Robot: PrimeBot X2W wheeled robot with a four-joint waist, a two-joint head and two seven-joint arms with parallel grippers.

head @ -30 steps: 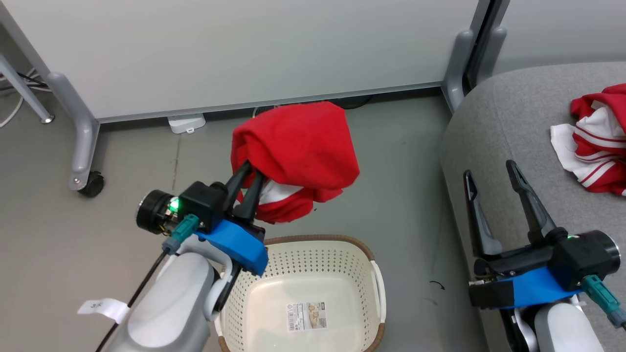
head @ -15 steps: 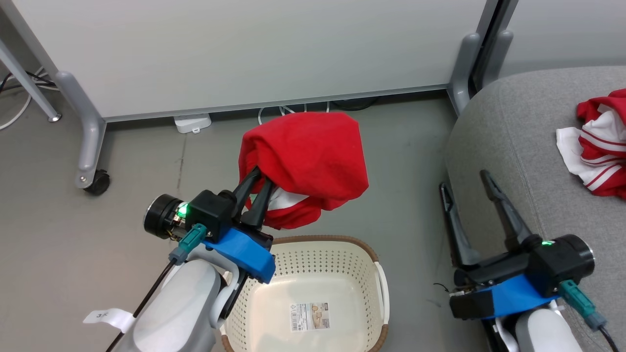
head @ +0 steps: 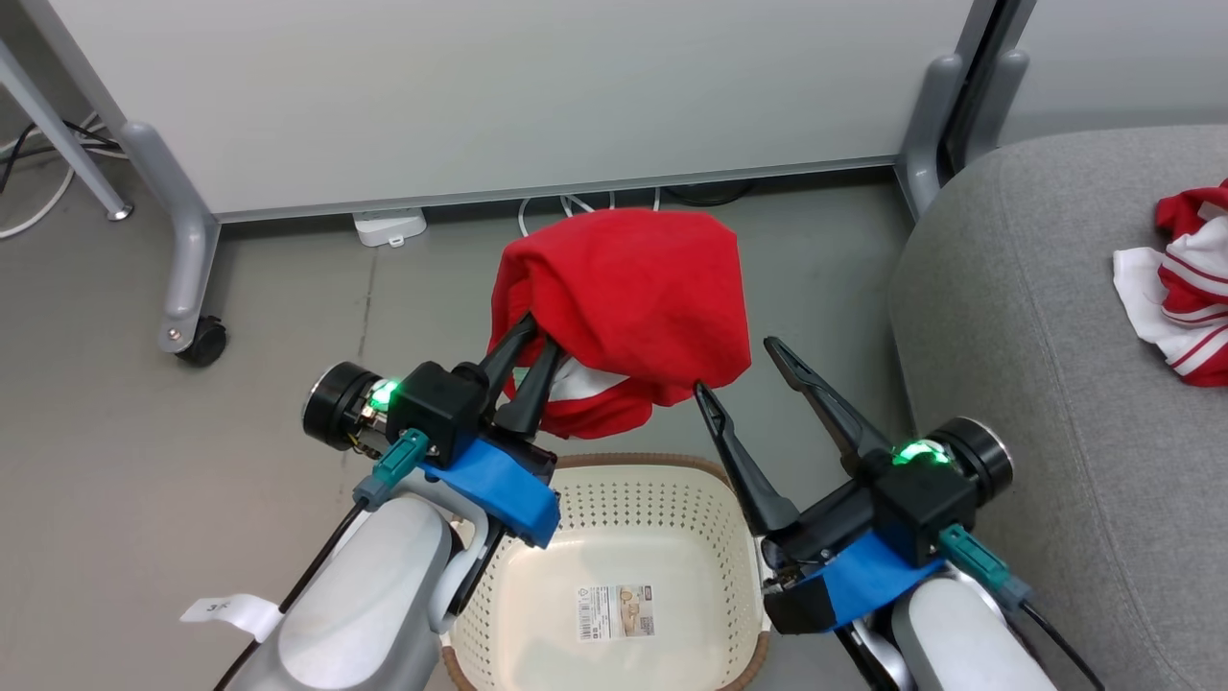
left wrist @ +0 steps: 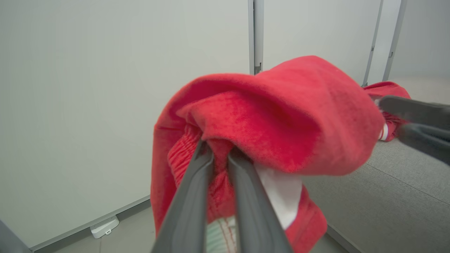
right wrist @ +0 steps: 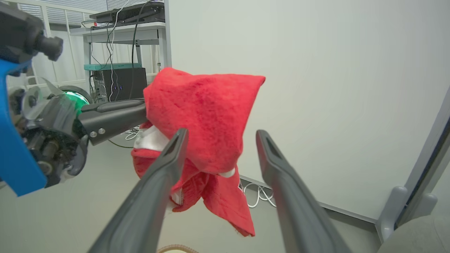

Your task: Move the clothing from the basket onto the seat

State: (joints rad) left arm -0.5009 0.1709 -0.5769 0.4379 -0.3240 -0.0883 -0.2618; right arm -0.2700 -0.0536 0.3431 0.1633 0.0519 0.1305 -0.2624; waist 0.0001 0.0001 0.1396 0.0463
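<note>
Grey floor (head: pixel 144 461) — left gripper (head: pixel 542 334) clamps clothing (head: pixel 633 288) (red) clear of basket (head: pixel 662 499).

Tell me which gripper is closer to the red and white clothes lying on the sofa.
The right. The right gripper, open, is over the basket's sofa-side edge, apart from the clothes. The left gripper, shut on another red garment, is farther away across the basket.
</note>
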